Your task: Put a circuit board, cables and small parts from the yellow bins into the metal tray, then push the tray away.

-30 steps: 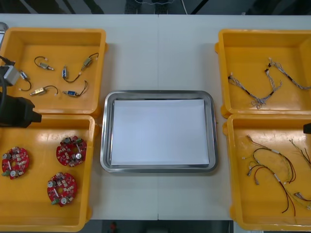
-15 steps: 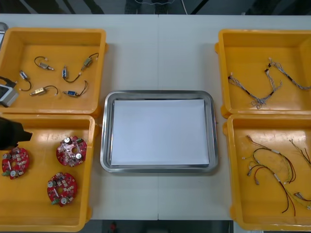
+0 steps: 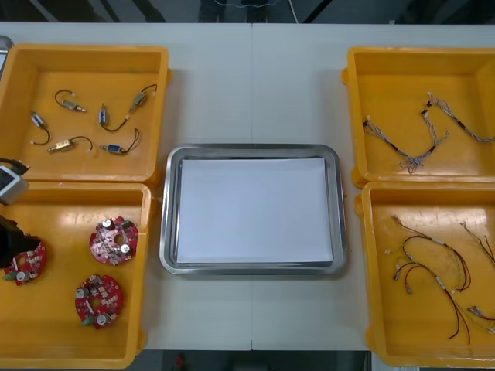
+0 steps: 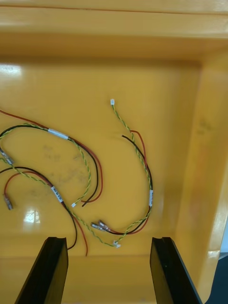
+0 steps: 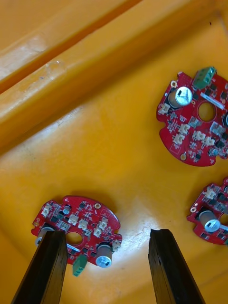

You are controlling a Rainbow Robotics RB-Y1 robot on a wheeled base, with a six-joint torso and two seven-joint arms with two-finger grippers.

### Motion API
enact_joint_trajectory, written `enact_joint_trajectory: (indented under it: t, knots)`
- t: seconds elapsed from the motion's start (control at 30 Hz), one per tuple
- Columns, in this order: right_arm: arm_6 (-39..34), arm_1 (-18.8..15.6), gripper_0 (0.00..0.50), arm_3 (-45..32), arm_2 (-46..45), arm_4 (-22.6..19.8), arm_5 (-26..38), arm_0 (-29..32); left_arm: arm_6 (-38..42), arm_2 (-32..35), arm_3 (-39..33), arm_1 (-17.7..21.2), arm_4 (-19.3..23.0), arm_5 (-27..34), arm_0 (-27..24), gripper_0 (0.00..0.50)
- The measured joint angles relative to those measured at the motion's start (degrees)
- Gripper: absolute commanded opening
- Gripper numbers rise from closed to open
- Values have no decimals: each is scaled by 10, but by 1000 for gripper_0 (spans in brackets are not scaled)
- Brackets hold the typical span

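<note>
My left gripper [image 3: 11,238] hangs at the far left edge over the near left yellow bin [image 3: 46,340], which holds three round red circuit boards. In the left wrist view it stands open [image 5: 107,233], its fingers straddling one board [image 5: 71,223]; that same board lies at the bin's left end [image 3: 23,263]. The other two boards [image 3: 114,239] [image 3: 98,300] lie apart from it. My right gripper [image 4: 107,240] is open high over red, yellow and black cables [image 4: 137,156] in its bin, holding nothing. The metal tray [image 3: 252,150], white inside, sits between the bins.
The far left bin [image 3: 85,58] holds several small metal parts [image 3: 104,117]. The far right bin [image 3: 421,62] holds twisted blue and white cables [image 3: 418,147]. The near right bin [image 3: 379,309] holds black, red and yellow cables [image 3: 433,267]. Bare table lies beyond the tray.
My left arm has slid from the rim between the two left bins toward the near side, over the board bin and closer to the left edge. The boards and tray have not moved.
</note>
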Motion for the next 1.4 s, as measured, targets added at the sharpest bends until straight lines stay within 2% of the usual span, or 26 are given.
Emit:
enact_joint_trajectory:
  t: [0.2, 0.4, 0.5, 0.7, 1.0, 1.4]
  knots:
    - [15, -12, 500, 28, 0, 0, -40, 17, -19, 0, 1, 27, 2, -75, 61, 500]
    - [42, -24, 500, 49, 9, 0, -86, 41, -23, 0, 14, 36, 11, -102, 94, 500]
    - [42, -27, 500, 65, 22, 0, -106, 47, -51, 0, 26, 36, 17, -110, 100, 500]
    - [42, -28, 500, 116, 48, -1, -137, 49, -131, -11, 43, 37, 19, -139, 101, 500]
    - [42, -28, 500, 160, 81, -11, -167, 49, -132, -63, 59, 40, 18, -148, 94, 500]
    - [42, -28, 500, 177, 103, -17, -218, 66, -132, -116, 92, 40, 16, -157, 50, 500]
